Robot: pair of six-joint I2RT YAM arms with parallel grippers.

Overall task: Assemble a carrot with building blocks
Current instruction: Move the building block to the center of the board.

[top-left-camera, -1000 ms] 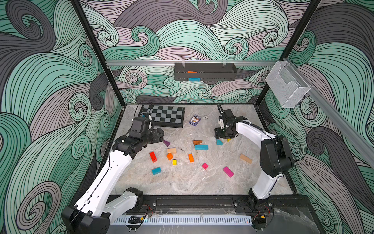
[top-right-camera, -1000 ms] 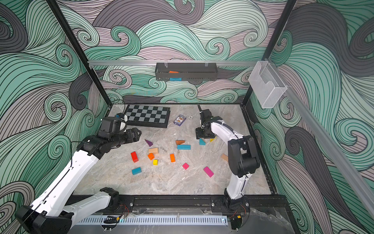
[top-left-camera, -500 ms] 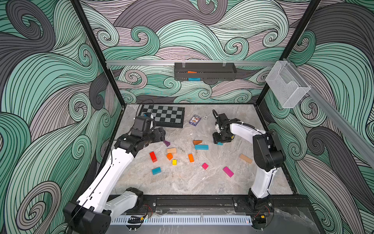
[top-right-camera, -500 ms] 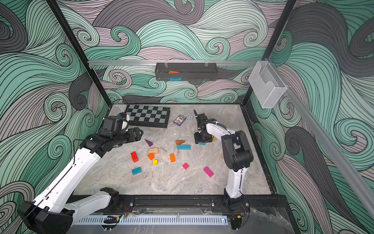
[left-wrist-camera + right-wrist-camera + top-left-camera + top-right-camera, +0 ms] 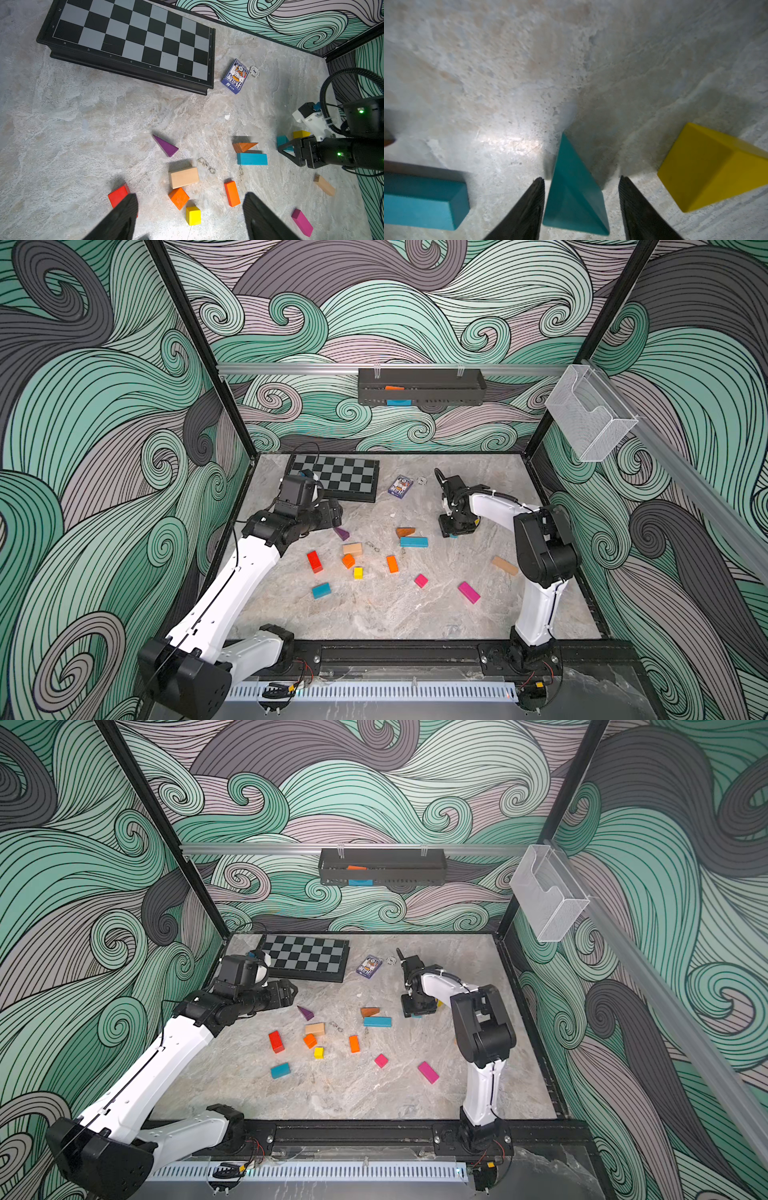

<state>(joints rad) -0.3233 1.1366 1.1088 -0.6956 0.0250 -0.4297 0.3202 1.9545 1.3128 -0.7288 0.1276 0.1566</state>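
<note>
Dropping low over the table, the right hand has come down around the teal wedge, which a second ago lay in plain sight just in front of it. The arm's elbow has swung inward as well. In the right wrist view its black ribbed fingers now stand either side of the wedge and have narrowed. One is almost against the sloped face, and the other has a clear gap, so nothing is pinched yet. From where I stand this looks like the pick of a leafy top for the carrot, but that is my guess.

The left hand has barely moved. It hovers wide open and empty above the middle cluster, with the orange cuboid and the orange cube below it. No two blocks are joined, so the building has not begun.

The blocks are matte painted wood with crisp edges. The wedge tapers to a thin ridge, and its slanted sides may let it slip as the fingers close. A yellow wedge and a teal cuboid lie near it on either side, not touching it. The tabletop is mottled like stone, with a faint sheen.
</note>
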